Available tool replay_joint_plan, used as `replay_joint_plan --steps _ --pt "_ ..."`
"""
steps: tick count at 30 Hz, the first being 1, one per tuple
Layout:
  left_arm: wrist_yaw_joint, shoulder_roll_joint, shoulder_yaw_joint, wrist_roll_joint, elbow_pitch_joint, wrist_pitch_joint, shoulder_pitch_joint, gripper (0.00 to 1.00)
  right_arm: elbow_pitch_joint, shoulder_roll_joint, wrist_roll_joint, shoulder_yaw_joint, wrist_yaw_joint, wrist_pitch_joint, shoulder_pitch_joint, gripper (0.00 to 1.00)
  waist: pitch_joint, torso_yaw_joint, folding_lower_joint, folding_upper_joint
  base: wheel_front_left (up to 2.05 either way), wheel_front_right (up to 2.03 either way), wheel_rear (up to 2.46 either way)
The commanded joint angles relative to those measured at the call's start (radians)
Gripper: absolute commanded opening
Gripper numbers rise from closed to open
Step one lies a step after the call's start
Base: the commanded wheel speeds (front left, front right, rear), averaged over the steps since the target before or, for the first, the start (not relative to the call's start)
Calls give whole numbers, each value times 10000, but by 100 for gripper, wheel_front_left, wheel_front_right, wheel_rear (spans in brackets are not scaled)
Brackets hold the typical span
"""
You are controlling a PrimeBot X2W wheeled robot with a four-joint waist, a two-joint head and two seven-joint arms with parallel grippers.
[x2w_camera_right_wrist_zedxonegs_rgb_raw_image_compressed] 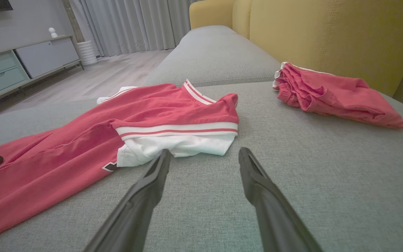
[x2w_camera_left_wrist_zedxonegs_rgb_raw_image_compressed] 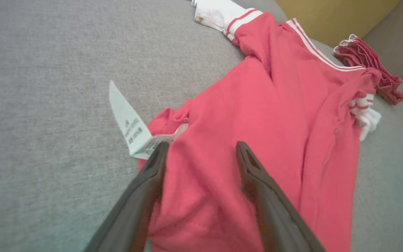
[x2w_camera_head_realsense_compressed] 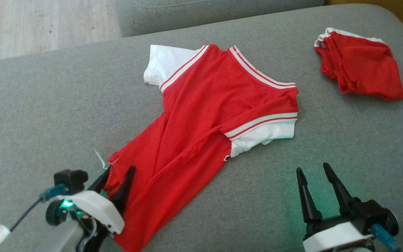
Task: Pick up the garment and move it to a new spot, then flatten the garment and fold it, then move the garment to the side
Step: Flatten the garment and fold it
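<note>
The garment (x2w_camera_head_realsense_compressed: 208, 115) is a red T-shirt with white sleeves and striped trim, lying stretched and creased on the grey sofa seat (x2w_camera_head_realsense_compressed: 47, 105). My left gripper (x2w_camera_head_realsense_compressed: 119, 173) is open over the shirt's near hem corner, its two fingers straddling a fold of red cloth beside a pale care label (x2w_camera_left_wrist_zedxonegs_rgb_raw_image_compressed: 131, 126). In the left wrist view the garment (x2w_camera_left_wrist_zedxonegs_rgb_raw_image_compressed: 257, 112) fills the space between and beyond the left gripper (x2w_camera_left_wrist_zedxonegs_rgb_raw_image_compressed: 201, 148). My right gripper (x2w_camera_head_realsense_compressed: 313, 171) stands open over bare cushion, a little short of the white sleeve (x2w_camera_right_wrist_zedxonegs_rgb_raw_image_compressed: 177, 145). In the right wrist view nothing lies between the fingers of the right gripper (x2w_camera_right_wrist_zedxonegs_rgb_raw_image_compressed: 203, 154).
A second red garment (x2w_camera_head_realsense_compressed: 360, 66), folded into a small bundle, lies at the far right of the seat. A yellow backrest (x2w_camera_right_wrist_zedxonegs_rgb_raw_image_compressed: 327, 31) rises behind it. Wooden floor (x2w_camera_head_realsense_compressed: 30, 24) shows past the seat's far left edge, with a cabinet (x2w_camera_right_wrist_zedxonegs_rgb_raw_image_compressed: 9, 66) and curtains beyond.
</note>
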Motion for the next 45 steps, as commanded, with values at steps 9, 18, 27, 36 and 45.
replay_joint_plan --steps 9,18,27,36,45 --pt "16 425 -894 -1103 401 250 -1005 16 -295 -89 -45 253 67 -109 -443 100 -27 -37 -2 0 0 0 0" --pt "16 946 -1482 -2142 -752 -529 -1186 0 -267 -89 37 211 67 -109 -372 100 -288 63 -2 0 0 0 0" --pt "108 2518 -993 -1737 -3868 -1736 -940 0 -293 -89 194 -98 67 -109 -116 100 -924 359 -2 0 0 0 0" --pt "1905 3646 -84 63 -7928 -1886 301 0 -370 -89 344 -163 67 -109 -34 100 -1245 482 -2 0 0 0 0" --pt "2502 3989 379 203 -8519 -1882 1056 0 -349 -89 513 -61 67 -109 -120 100 -1201 362 -2 0 0 0 0"
